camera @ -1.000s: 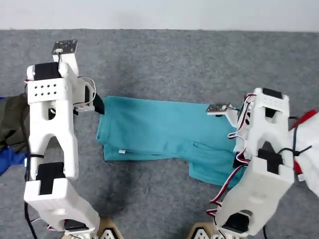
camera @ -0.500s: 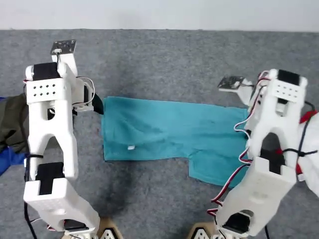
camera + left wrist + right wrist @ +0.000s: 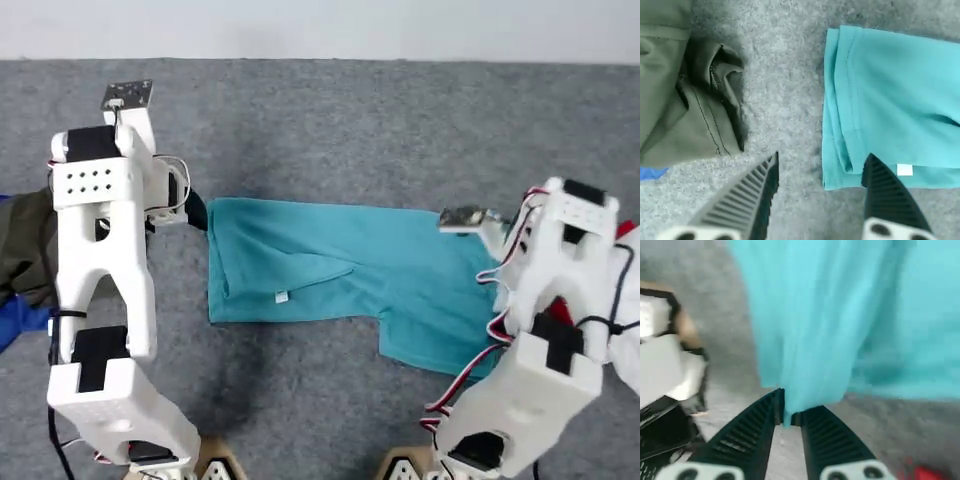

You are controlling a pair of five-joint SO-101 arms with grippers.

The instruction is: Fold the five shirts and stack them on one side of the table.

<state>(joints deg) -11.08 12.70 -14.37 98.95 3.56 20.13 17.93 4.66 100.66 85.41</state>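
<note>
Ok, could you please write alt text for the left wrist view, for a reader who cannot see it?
The left arm's jaws stand open over the grey table, between a folded teal shirt and a crumpled olive shirt. One jaw tip overlaps the teal shirt's corner beside a small white tag.

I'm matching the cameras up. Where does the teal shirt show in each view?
High view: the teal shirt lies mid-table between the arms.
Left wrist view: the teal shirt lies by the open left end effector, opposite an olive shirt.
Right wrist view: the teal shirt is pinched in the shut right end effector.
Shared landmark: its white label, in the high and left wrist views.
</note>
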